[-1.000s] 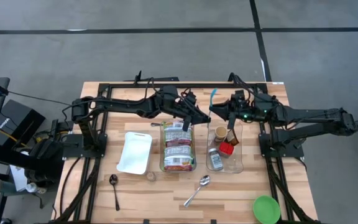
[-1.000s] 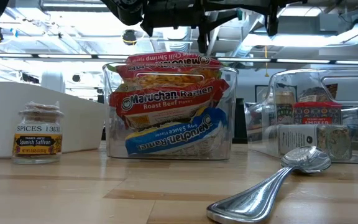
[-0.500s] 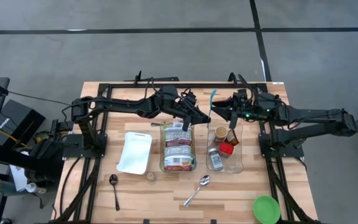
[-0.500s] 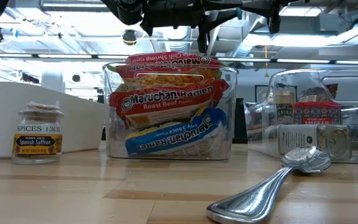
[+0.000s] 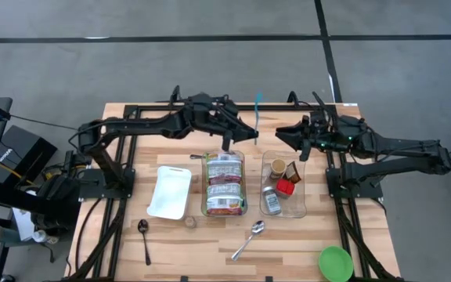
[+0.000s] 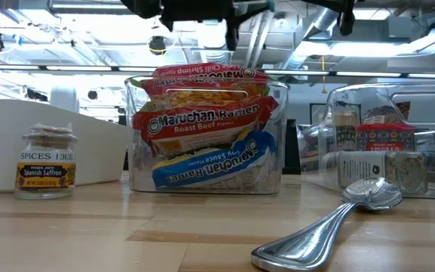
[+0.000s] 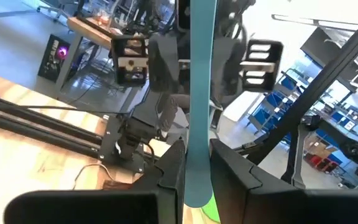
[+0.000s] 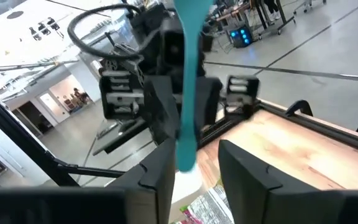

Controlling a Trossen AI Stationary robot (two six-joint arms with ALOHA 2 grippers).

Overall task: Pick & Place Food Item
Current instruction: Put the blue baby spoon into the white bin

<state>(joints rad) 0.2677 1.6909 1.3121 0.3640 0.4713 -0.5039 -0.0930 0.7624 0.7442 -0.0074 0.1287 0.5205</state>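
Observation:
My left gripper [image 5: 250, 133] is above the table's far middle, shut on a long flat teal utensil [image 5: 257, 108] that stands up from it; the utensil also shows in the left wrist view [image 7: 199, 93]. My right gripper [image 5: 280, 134] is open and empty, just to the right of the utensil and facing it [image 8: 185, 112]. Several ramen packets [image 5: 224, 184] stand in a clear bin [image 6: 206, 136] at mid table, below both grippers. My left gripper pinches the teal utensil between its two fingers near its rounded lower end [image 7: 197, 186]. The fingers lie across the flat strip. The utensil stands up out of the hold, clear of the table and of the bins.
A second clear bin [image 5: 283, 184] with spice jars stands right of the ramen bin. A white tray [image 5: 171, 190] lies to its left. A saffron jar [image 6: 46, 161], two spoons [image 5: 247, 239] [image 5: 145, 235] and a green bowl [image 5: 336, 263] are toward the near edge.
My left gripper has gone up and toward the table's far edge, carrying the teal utensil with it, away from my right gripper. My right gripper has drawn back toward the table's right edge, away from the utensil.

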